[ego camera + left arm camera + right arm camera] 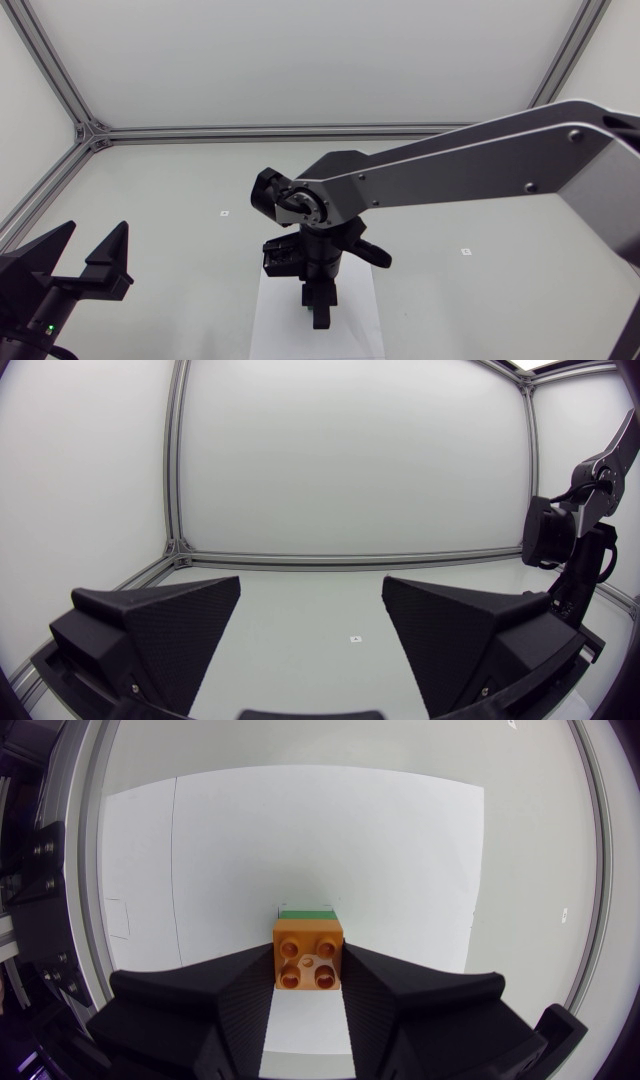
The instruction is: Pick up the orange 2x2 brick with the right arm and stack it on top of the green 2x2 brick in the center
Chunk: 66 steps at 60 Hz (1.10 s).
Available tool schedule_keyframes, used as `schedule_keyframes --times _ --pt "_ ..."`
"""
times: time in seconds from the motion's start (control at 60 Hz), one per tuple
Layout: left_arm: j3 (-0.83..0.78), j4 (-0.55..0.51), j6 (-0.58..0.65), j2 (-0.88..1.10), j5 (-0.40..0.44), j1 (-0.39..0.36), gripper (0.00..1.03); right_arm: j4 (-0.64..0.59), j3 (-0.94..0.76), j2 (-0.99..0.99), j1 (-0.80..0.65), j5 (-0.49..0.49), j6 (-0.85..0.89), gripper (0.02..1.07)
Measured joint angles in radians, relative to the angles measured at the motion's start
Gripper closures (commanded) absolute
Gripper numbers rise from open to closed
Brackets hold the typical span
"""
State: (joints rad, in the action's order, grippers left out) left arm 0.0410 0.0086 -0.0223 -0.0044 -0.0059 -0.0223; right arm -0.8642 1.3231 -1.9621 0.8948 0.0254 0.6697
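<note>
Where the right arm (450, 165) crosses the bench (180, 190) from 3 o'clock, the right fingers (320, 305) point down over a white sheet (275, 320) at 6; the left fingers (105, 255) sit at 8.

Left wrist: the left fingers (170, 625) gape wide, holding nothing.

Right wrist: the right fingers (230, 990) press the orange brick (309, 952) from both sides. The green brick (307, 910) shows just beyond it.

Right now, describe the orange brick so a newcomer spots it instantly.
Find the white sheet mid-table, under the right gripper. The orange 2x2 brick is clamped between its black fingers; the only neighbour, a green 2x2 brick, peeks out beyond it.
</note>
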Motion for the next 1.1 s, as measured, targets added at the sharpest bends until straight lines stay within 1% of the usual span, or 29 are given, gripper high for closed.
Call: schedule_keyframes --times 0.283,1.1 --pt "0.0 0.0 0.0 0.0 0.0 0.0 0.04 -0.019 0.018 -0.01 0.001 0.008 0.012 1.01" --pt "0.0 0.0 0.0 0.0 0.0 0.0 0.04 -0.019 0.021 -0.009 0.016 0.024 0.004 1.01"
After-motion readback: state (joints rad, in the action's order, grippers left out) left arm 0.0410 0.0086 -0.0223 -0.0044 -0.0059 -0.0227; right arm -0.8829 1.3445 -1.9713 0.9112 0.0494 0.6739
